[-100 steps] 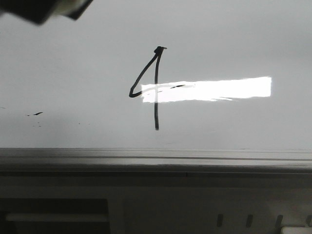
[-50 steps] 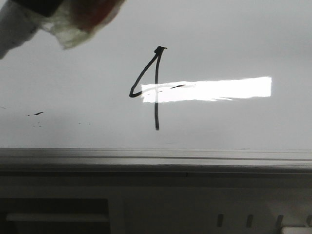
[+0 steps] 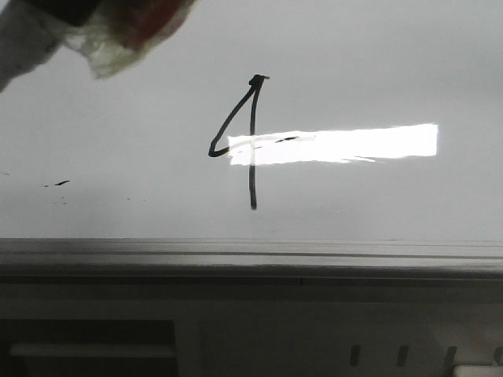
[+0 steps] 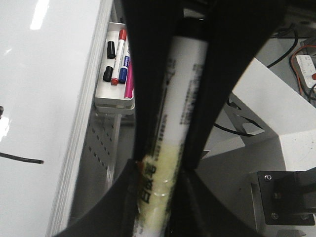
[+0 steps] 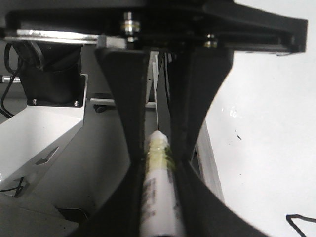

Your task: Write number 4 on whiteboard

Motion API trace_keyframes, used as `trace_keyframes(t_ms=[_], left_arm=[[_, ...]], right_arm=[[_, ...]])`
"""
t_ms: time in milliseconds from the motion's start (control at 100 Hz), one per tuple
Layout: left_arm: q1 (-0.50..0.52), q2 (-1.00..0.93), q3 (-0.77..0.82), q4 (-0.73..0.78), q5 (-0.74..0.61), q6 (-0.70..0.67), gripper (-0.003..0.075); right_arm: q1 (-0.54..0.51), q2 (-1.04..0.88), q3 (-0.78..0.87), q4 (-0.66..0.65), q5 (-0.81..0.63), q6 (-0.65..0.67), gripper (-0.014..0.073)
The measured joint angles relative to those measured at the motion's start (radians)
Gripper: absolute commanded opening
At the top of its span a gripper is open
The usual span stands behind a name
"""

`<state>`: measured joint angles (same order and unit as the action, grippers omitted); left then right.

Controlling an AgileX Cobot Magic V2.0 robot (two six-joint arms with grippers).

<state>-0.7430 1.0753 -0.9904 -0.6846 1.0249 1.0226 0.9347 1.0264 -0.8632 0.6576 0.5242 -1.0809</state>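
The number 4 (image 3: 251,173) stands in thin black lines on the whiteboard (image 3: 377,63), its crossbar lost in a bright reflection. My left gripper (image 4: 160,173) is shut on a white marker (image 4: 185,89) wrapped in yellowish tape, beside the whiteboard (image 4: 39,98); one black stroke (image 4: 22,158) shows there. My right gripper (image 5: 157,168) is likewise shut on a white taped marker (image 5: 160,207), with the whiteboard (image 5: 266,98) and a corner of a stroke (image 5: 296,219) alongside. I cannot tell whether both hold the same marker. A blurred taped, reddish shape (image 3: 118,31) hangs over the board's upper left.
A grey metal rail (image 3: 251,255) runs along the board's near edge. A small white tray (image 4: 114,101) off the board's end holds several markers. Tiny black specks (image 3: 59,184) mark the board at left. White frame parts and cables lie beyond the board.
The blurred taped shape at the upper left has come further into the front view than a second ago, then lifted slightly. The number 4 is unchanged.
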Motion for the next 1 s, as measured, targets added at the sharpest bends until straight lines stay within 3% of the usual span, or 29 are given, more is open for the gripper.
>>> trace_keyframes(t_ms=[100, 270, 360, 470, 570, 810, 1000], left_arm=[[0.000, -0.001, 0.000, 0.004, 0.000, 0.001, -0.0020], [0.000, -0.002, -0.002, 0.010, -0.010, 0.001, -0.0020], [0.000, -0.002, -0.004, 0.023, -0.027, -0.001, -0.0020], [0.000, -0.002, -0.004, 0.042, -0.028, -0.005, -0.0020], [0.000, -0.002, -0.004, 0.044, -0.028, -0.009, -0.0020], [0.000, -0.002, 0.027, 0.053, -0.056, -0.044, -0.0020], [0.000, -0.002, 0.094, 0.063, -0.125, -0.049, -0.0020]], right_arm=[[0.000, 0.002, 0.000, 0.009, -0.004, 0.000, 0.0028], [-0.001, 0.002, 0.004, 0.022, -0.012, 0.000, 0.0400], [-0.001, 0.002, 0.004, 0.033, -0.026, 0.000, 0.0474], [-0.001, 0.002, 0.004, 0.045, -0.065, 0.000, 0.0447], [-0.001, 0.002, 0.004, 0.045, -0.080, -0.002, 0.0351], [-0.001, -0.046, 0.004, 0.047, -0.100, -0.002, -0.0075], [-0.001, -0.120, 0.017, 0.051, -0.111, -0.002, -0.0064]])
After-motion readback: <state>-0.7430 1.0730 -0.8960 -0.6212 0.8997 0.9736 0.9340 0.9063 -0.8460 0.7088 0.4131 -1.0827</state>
